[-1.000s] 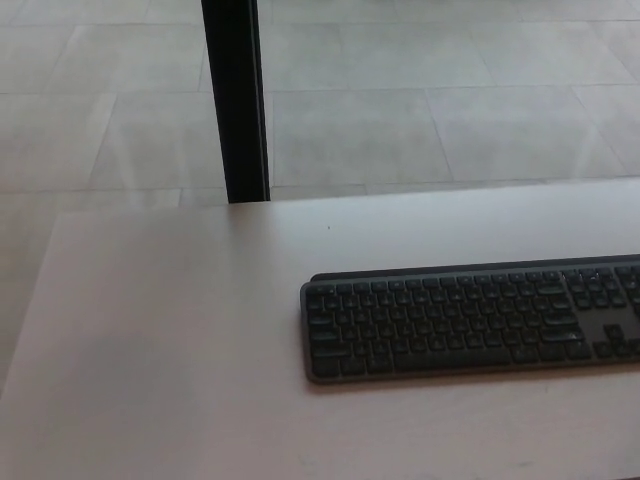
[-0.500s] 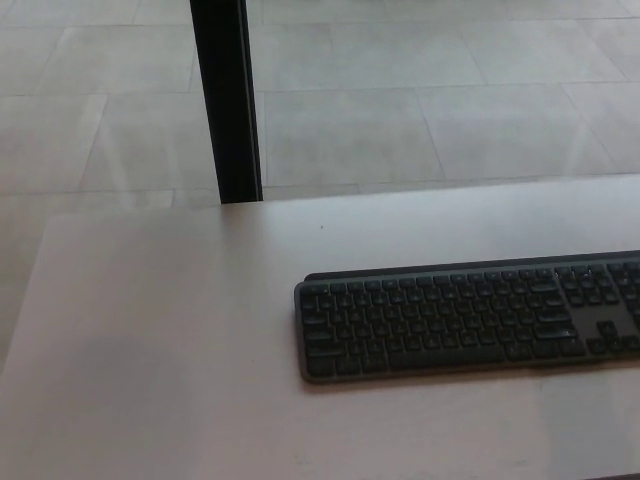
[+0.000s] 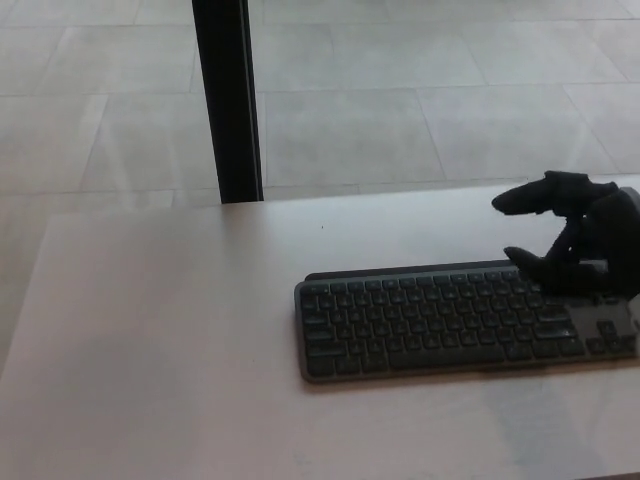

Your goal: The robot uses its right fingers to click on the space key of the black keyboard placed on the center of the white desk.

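right hand released, nothing grasped, held over right upper rows of keyboard | space key unresolved, judged nearer and leftward | keyboard's long axis left-right

floor: pale grey tiles with thin grout lines, fills the whole top half behind the desk
post: black upright, runs off the top edge (foot ends right at the far desk edge)

Black keyboard — white desk — black robot hand, pale grey tiled floor
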